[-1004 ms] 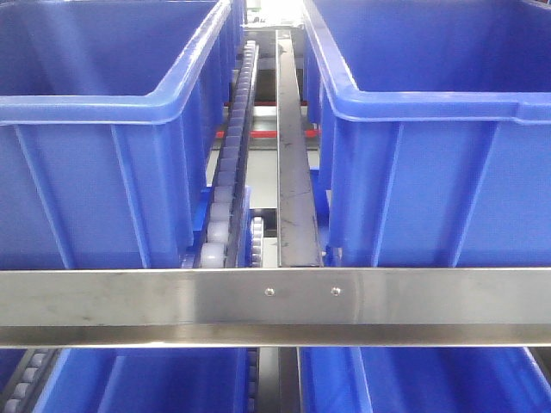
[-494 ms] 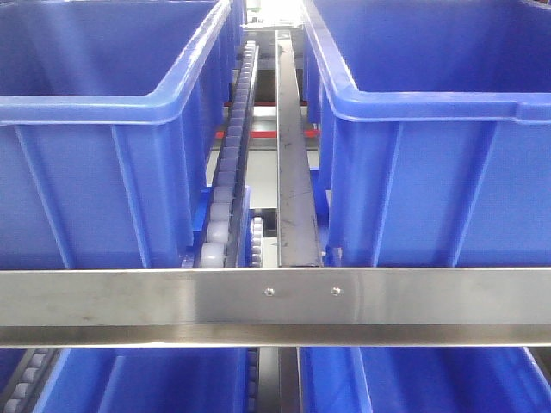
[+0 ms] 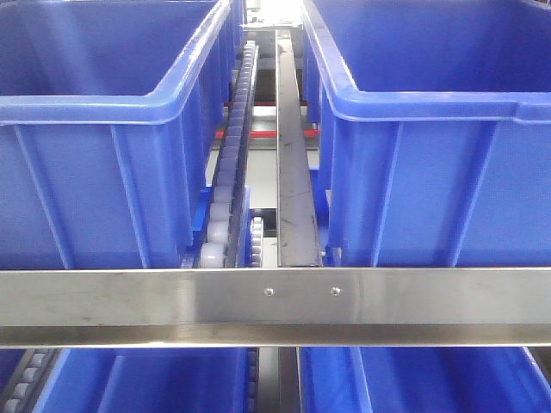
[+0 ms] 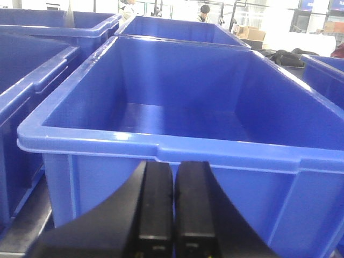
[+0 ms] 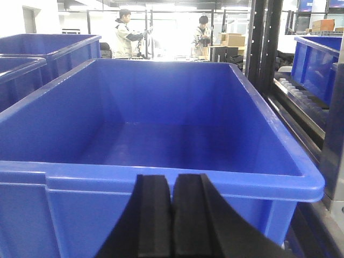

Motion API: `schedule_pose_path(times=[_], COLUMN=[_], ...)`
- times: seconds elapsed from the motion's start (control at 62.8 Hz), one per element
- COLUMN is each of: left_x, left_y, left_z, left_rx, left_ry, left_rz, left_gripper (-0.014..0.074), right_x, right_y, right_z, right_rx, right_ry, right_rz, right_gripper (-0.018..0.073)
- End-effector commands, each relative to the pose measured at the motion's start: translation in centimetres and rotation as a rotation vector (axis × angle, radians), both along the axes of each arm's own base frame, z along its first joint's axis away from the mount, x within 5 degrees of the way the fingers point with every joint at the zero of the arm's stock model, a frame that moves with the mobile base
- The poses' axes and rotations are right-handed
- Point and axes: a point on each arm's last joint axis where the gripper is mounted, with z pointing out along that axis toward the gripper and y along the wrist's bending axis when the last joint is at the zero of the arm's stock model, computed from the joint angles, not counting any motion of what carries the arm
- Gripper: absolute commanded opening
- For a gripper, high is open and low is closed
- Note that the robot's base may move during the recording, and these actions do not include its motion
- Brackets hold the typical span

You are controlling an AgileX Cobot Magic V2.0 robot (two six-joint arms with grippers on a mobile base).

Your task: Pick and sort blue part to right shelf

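Facing: right shelf (image 3: pixel 275 305), seen head-on in the front view; flat steel front rail crosses the lower frame from 9 to 3 o'clock.
Left gripper (image 4: pixel 173 215): at 6 o'clock in the left wrist view; the two black fingers (image 4: pixel 156 209) pressed together, only a thin seam between them, nothing visible held.
Left gripper contact: appears clear of the bin wall behind it; cannot tell for certain.
Right gripper (image 5: pixel 172 220): at 6 o'clock in the right wrist view; fingers closed against each other, nothing visible between them.
Left wrist bin (image 4: pixel 161 148): large open-top blue bin straight ahead at 12 o'clock; its near rim stands between the gripper and the bin interior.
Right wrist bin (image 5: pixel 161 177): blue bin ahead at 12 o'clock, near rim just above the fingertips.
Neighbouring bins (image 4: pixel 32 80): more blue bins at 9 to 11 o'clock in the left wrist view.
Roller track (image 3: pixel 228 185): white rollers running 6 to 12 o'clock between the two upper bins.
Centre rail (image 3: pixel 293 172): steel strip just beside the roller track, same direction.
Background: two people (image 5: pixel 124 32) standing at 12 o'clock, well beyond the bins.
Blue part: not visible in any view; position, heading and long axis cannot be told.
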Motion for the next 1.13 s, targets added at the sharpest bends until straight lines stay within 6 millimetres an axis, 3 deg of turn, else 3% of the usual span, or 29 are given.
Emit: schedule_pose_path(times=[0.0,1.115], left_x=[-0.17,-0.19], left_y=[-0.01,0.0], left_z=[0.12,0.24], left_rx=[0.025,0.057], left_ry=[-0.082,-0.097], left_rz=[-0.001,0.004], left_gripper=[0.0123,0.0124], right_x=[-0.52,-0.52], right_y=[-0.06,-0.06], right_z=[1.55,1.55], right_rx=[0.006,0.006], right_ry=[-0.127,-0.127], right_rz=[-0.007,-0.007], right_gripper=[0.0055,0.0055])
